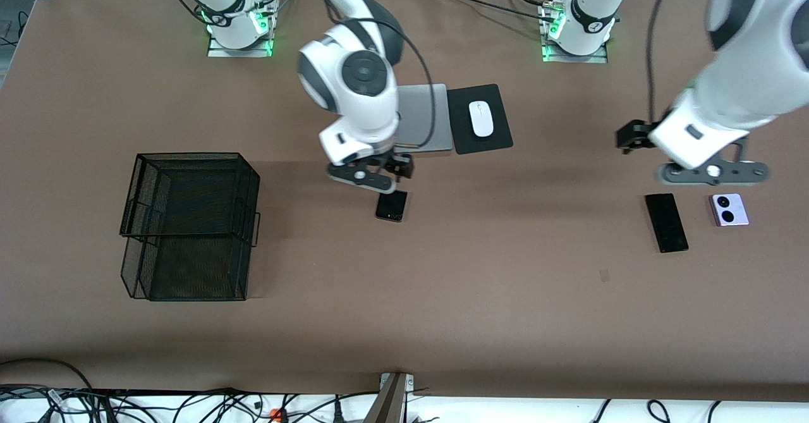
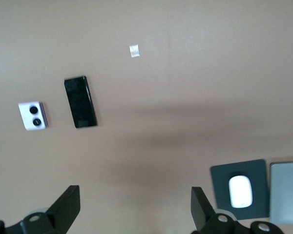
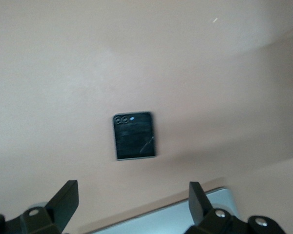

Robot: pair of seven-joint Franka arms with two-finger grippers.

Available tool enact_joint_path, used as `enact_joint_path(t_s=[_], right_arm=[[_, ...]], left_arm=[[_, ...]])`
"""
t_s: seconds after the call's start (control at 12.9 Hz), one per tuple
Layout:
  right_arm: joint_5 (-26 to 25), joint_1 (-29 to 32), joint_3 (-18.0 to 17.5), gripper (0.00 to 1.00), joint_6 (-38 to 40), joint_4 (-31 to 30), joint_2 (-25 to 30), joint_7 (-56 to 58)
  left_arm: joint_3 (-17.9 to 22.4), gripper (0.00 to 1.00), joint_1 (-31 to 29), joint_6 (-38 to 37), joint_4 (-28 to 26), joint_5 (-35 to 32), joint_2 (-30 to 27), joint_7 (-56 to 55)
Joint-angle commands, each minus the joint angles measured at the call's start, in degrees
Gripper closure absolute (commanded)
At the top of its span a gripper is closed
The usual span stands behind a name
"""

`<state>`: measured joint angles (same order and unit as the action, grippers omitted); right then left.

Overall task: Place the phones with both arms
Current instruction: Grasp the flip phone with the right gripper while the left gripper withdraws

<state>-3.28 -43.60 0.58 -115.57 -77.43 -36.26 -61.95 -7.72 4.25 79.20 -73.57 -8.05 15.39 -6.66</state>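
A small squarish black flip phone lies flat near the table's middle. My right gripper hangs open well above the table by the laptop's edge, with that phone close by and nothing between its fingers. Toward the left arm's end lie a long black slab phone and, beside it, a lilac-white flip phone with two black circles. My left gripper hovers open and empty over the table, just farther from the front camera than these two phones.
A black wire basket stands toward the right arm's end. A grey laptop and a white mouse on a black pad lie between the arm bases and the black flip phone.
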Motion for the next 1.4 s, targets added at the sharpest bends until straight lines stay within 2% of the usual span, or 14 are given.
enact_joint_path(t_s=[0.0,0.08,0.23,0.39,0.54,0.62,0.7,0.85,0.93,1.01,1.09,1.16,1.32], right_arm=[[-0.76,-0.70,0.74,0.00,-1.49,2.73,-4.07,-4.05],[-0.93,-1.05,0.74,0.00,-2.89,2.29,-4.86,-4.32],[-1.55,-1.05,0.82,0.00,-6.32,0.98,-5.92,-3.71],[-2.08,-0.96,0.91,0.00,-10.71,-0.78,-7.50,-3.53],[-2.08,-0.96,1.00,0.00,-11.96,-0.88,-9.34,-3.53],[-2.16,-0.96,1.00,0.00,-12.05,-0.96,-9.87,-3.36],[-2.34,-0.96,1.00,0.00,-12.05,-1.05,-10.23,-3.09],[-2.34,-0.88,1.00,0.00,-14.40,-2.97,-10.50,-0.99],[-2.34,-0.70,1.00,0.00,-16.51,-4.55,-10.50,-0.28],[-2.34,-0.53,1.00,0.00,-18.53,-5.70,-10.67,0.16],[-2.34,-0.52,1.00,0.00,-19.51,-5.89,-11.28,0.16],[-2.43,-0.52,1.00,0.00,-20.22,-5.89,-11.81,0.25],[-2.43,-0.52,1.00,0.00,-21.01,-5.89,-12.25,1.47]], left_arm=[[0.60,0.00,-1.69,-0.01,1.68,0.31,0.78,5.15],[0.51,0.00,-4.40,0.94,1.59,1.01,0.96,6.38],[0.68,0.00,-7.58,3.40,1.24,8.62,0.52,5.51],[0.60,0.00,-8.65,3.94,1.33,6.66,0.43,5.86],[-0.54,0.00,-8.47,7.35,-0.16,3.66,-0.87,6.04],[-0.89,0.00,-8.65,11.20,-3.73,3.65,-2.45,6.47],[-0.89,0.00,-8.65,16.11,-9.69,3.74,-6.21,6.48],[-0.89,0.00,-8.74,28.57,-25.13,3.56,-15.60,6.57],[-0.89,0.00,-8.74,31.42,-30.00,3.56,-18.96,6.83],[-0.81,0.00,-8.65,30.84,-29.88,3.30,-19.25,7.00],[-0.46,0.00,-8.65,27.62,-27.09,3.39,-18.04,7.44],[-0.28,0.00,-8.73,20.97,-23.76,3.39,-16.72,8.06],[-0.19,0.00,-8.73,12.76,-17.86,3.39,-13.56,8.06]])
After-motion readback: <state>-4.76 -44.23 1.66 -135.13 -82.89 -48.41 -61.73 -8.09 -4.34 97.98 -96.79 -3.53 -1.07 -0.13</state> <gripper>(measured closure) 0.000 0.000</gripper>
